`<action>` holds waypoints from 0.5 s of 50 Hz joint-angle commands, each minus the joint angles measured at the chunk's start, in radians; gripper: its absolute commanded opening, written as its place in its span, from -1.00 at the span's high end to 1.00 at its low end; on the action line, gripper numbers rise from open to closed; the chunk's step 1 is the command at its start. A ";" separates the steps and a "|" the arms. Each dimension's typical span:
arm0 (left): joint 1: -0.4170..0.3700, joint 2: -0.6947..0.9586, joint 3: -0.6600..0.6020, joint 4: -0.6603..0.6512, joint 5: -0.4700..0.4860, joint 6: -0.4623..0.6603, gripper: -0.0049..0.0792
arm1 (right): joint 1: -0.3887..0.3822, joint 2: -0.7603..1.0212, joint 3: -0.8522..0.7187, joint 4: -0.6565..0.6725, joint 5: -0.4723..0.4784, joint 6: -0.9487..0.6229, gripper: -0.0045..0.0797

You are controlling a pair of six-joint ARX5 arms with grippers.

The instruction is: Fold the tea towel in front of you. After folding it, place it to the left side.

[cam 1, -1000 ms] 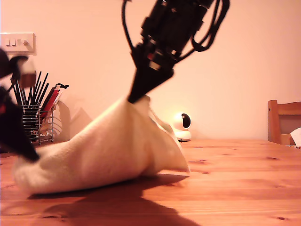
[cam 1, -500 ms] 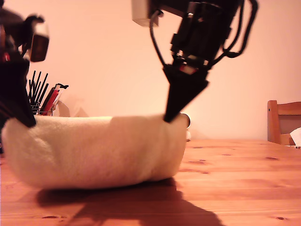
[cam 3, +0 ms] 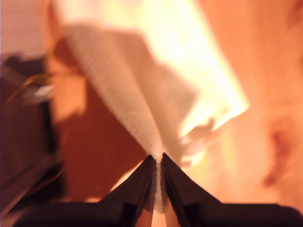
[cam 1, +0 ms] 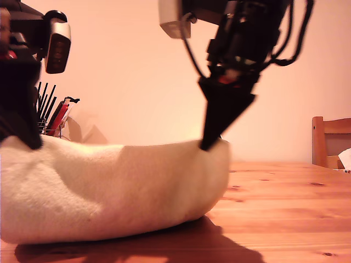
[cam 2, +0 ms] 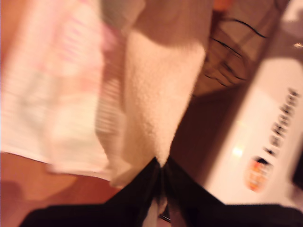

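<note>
wooden desk (cam 1: 285,219) under warm light: the tea towel (cam 1: 109,189) hangs lengthwise between two tools, my first tool (cam 2: 161,172) and my second tool (cam 3: 157,163), each clamped on an upper corner, its lower fold resting on the desk.

The tea towel (cam 1: 109,189) I'm handling is cream terry cloth, matt and fluffy, its looped pile rough and grainy where it runs into the jaws of my first gripper (cam 2: 161,172) and my second gripper (cam 3: 157,165), both of which look like matt black plastic. Under it the table (cam 1: 285,208) is warm orange wood with visible grain and dark knots and a faint satin sheen, and the chair (cam 1: 329,142) at the exterior view's right is the same kind of wood. Behind the towel a wire-mesh metal holder (cam 1: 52,129) carries thin dark utensils, the wall (cam 1: 137,82) is smooth and matt, and a pale, smooth plastic camera housing (cam 1: 57,46) rides on one arm.
</note>
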 commanded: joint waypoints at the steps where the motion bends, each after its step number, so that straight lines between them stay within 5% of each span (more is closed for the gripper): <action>1: 0.012 0.005 0.004 0.031 -0.018 -0.002 0.93 | -0.011 -0.002 0.003 0.041 -0.009 0.001 0.92; 25: 0.063 0.058 0.003 0.188 -0.102 -0.004 0.93 | -0.083 0.137 0.003 0.247 -0.071 0.001 0.92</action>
